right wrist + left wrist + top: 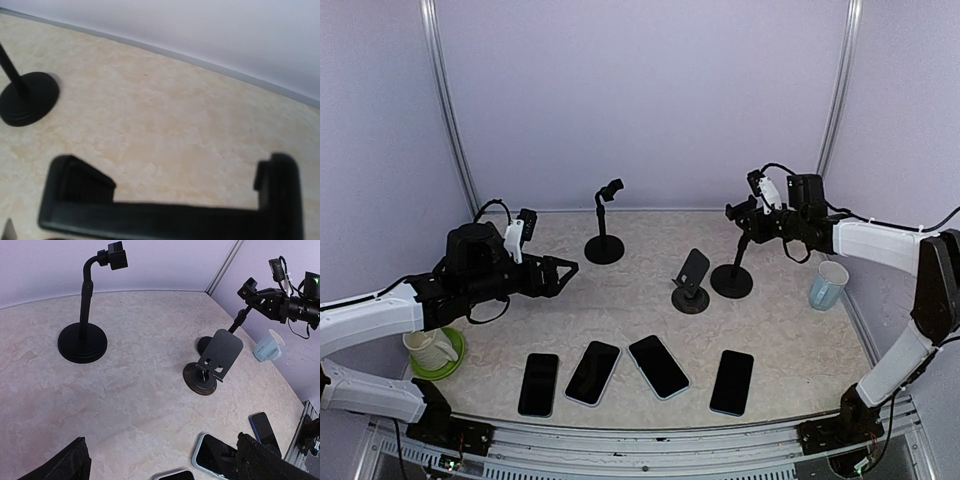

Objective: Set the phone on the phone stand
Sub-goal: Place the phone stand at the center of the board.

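While my left gripper (558, 271) is hovering above the table (620, 300) with fingers spread wide, the four phones (658, 366) are lying flat in a row near the front edge. My right gripper (742, 212) is sitting at the top of the phone stand (731, 282), and I cannot tell how its fingers are standing.

A beige, marbled desk (630, 300) is shown; stands (604, 247) are black, phones (658, 366) dark-screened, a mug (828, 284) pale blue, walls (650, 90) lilac.

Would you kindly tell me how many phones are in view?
4, flat in a near-edge row: far-left black phone, left-centre black phone, right-centre black phone, far-right black phone. None appears hidden.
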Available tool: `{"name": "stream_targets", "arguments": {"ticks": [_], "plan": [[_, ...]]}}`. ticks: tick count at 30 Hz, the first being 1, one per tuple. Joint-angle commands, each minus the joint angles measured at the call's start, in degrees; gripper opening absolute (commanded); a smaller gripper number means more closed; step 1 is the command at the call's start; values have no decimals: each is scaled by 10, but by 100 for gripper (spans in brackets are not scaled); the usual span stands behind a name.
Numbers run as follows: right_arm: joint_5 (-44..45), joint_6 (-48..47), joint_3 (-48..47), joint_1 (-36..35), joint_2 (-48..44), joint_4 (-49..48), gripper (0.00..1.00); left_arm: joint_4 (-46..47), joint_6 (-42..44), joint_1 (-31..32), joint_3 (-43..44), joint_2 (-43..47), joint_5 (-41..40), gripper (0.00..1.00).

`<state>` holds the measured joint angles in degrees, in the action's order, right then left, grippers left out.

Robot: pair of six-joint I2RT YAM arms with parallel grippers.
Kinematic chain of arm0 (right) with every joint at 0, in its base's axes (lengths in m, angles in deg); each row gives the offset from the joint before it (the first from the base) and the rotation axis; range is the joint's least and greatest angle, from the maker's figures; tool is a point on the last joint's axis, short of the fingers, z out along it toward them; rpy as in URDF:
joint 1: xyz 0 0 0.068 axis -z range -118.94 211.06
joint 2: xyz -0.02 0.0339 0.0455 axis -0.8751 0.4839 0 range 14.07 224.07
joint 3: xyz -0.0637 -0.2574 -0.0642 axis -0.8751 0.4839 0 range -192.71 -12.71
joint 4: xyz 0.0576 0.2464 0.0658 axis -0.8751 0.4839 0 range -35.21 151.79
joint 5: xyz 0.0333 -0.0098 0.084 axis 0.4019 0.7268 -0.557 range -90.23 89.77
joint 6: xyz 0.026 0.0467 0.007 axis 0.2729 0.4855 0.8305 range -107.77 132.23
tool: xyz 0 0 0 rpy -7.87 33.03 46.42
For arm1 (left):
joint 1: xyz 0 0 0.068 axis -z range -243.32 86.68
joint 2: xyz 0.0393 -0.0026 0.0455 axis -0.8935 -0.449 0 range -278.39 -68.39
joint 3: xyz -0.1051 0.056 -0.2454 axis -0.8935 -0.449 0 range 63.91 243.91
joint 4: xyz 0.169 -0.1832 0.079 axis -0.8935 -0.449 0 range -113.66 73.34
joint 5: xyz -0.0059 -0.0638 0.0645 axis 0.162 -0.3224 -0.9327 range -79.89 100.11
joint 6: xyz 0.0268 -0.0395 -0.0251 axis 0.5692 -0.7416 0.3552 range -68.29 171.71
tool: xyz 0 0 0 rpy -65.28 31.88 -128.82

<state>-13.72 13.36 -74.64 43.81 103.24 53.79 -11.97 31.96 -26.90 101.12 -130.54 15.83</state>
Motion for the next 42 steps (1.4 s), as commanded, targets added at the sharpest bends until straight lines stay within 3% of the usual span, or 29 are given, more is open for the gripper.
{"name": "stream_targets", "arguments": {"ticks": [1, 7, 19, 30, 33, 39, 42], "plan": [[-66, -12, -58, -5, 18, -68, 16, 10, -8, 3, 0, 1, 8, 99], [-124, -32, -147, -8, 88, -62, 14, 14, -10, 4, 1, -3, 12, 99], [-130, -106, -368, -42, 244, 55, 14, 13, -25, 7, 4, -2, 11, 99], [-136, -127, -416, -60, 296, 84, 19, 10, -28, 9, -2, 5, 6, 99], [-134, -129, -418, -64, 300, 89, 27, 10, -29, 10, -4, 6, 6, 99], [-130, -129, -417, -66, 292, 99, 57, 12, -31, 12, -9, 8, 6, 99], [-120, -129, -416, -69, 282, 107, 67, 14, -32, 12, -12, 9, 5, 99]]}}
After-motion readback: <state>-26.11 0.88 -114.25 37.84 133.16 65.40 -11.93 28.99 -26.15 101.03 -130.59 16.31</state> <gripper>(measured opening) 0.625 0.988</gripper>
